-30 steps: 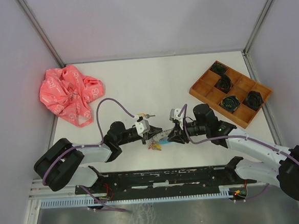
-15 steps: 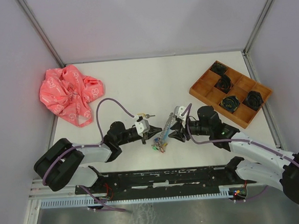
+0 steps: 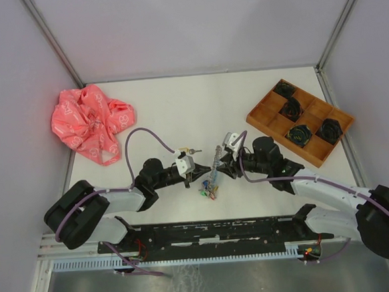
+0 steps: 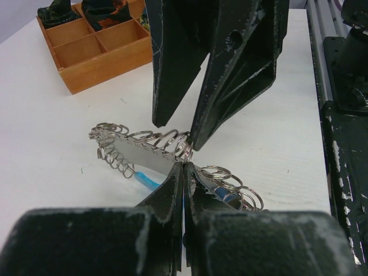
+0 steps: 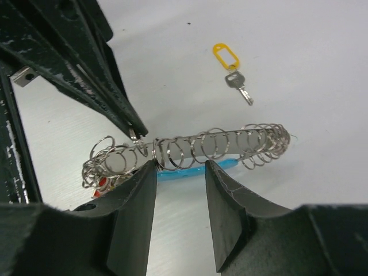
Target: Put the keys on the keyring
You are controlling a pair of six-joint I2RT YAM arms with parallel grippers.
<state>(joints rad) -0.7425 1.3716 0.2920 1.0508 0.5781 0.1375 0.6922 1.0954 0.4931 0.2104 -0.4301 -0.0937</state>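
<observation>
Two claws meet nose to nose at the near middle of the table, w/ the task's bits btwn them. Far left, a pink bag lies crumpled, well apart from the work. It has a pale print, too small to read.

Next, the left claw is clenched tight, fingers pinched on the metal edge of the strip of rings, approx where one ring hangs. Judging by that grip, it acts as the vise, holding the strip steady so the other arm can work a ring. The strip is a flat silver bar strung w/ many split rings. In the top view it tilts up from the left claw toward the right one.

Under it, a blue tag and a small bunch of keys w/ coloured tags hang from the strip, just beside both claws. One yellow-tagged key lies alone on the table, beyond the strip in the right wrist view. Whether any key is on a ring, I can't make out.

The right claw has its fingers spread and grips nothing. Its tips are right at the strip, one near a ring in the left wrist view; touching or not, can't tell.

Far right, a wooden tray holds dark objects in some compartments, away from the job. No brand, label or legible writing anywhere; the tags look blank.
</observation>
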